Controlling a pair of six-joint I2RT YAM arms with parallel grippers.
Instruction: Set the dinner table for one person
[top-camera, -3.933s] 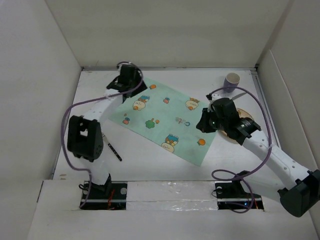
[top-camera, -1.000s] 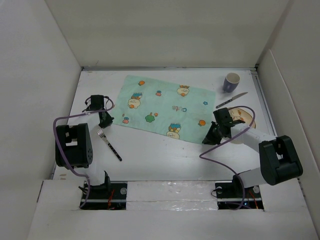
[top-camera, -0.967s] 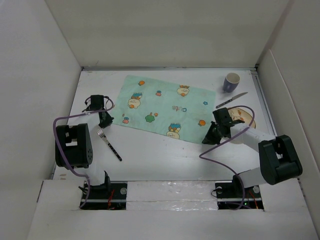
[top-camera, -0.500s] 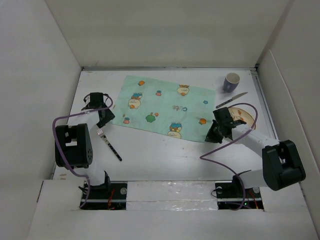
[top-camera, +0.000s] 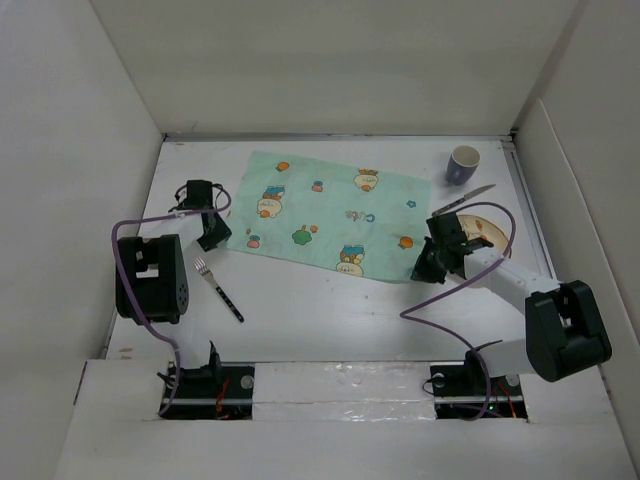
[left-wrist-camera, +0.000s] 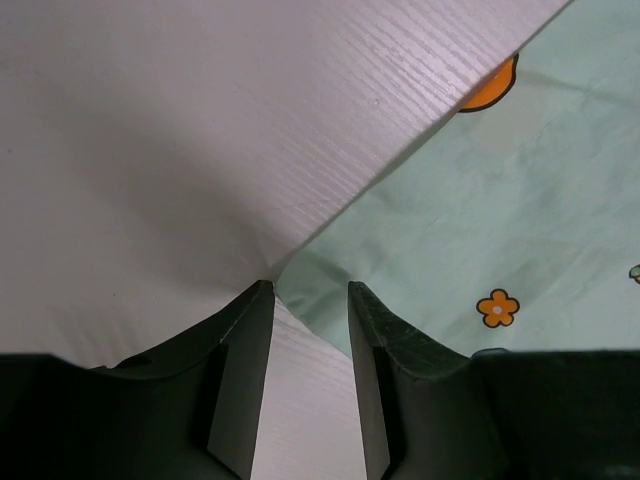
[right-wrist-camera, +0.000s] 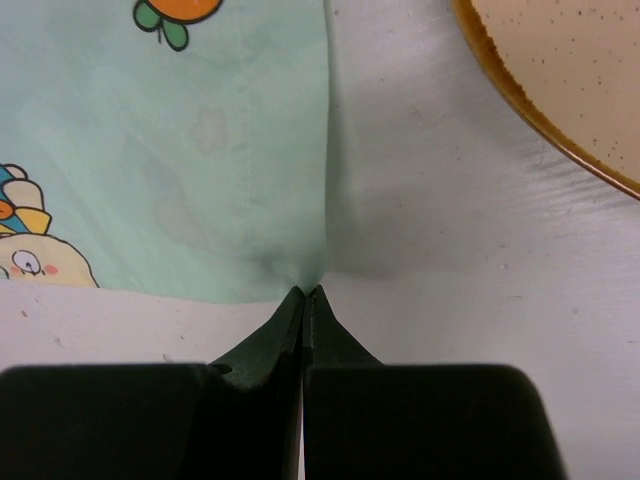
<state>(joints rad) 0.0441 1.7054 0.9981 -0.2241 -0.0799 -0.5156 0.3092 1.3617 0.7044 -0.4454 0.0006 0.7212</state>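
1. Locate the dinner table (top-camera: 320, 320): the white surface fills the walled bay ahead of both arm bases.
2. Find the mat (top-camera: 330, 215) lying skewed across the table's far middle.
3. Check the left gripper (left-wrist-camera: 308, 290). Its jaws stand moderately apart, low at the mat's left corner. The corner lies at the gap, unclamped.
4. Check the right gripper (right-wrist-camera: 305, 292). Its fingers are pressed together on the mat's near right corner, and the cloth rises to a peak at the tips.
5. Note the plate (right-wrist-camera: 570, 60) just right of that corner, apart from the mat.
6. Note the knife (top-camera: 463, 201) beyond the plate, the cup (top-camera: 464, 162) far right, and the fork (top-camera: 218, 285) near left.
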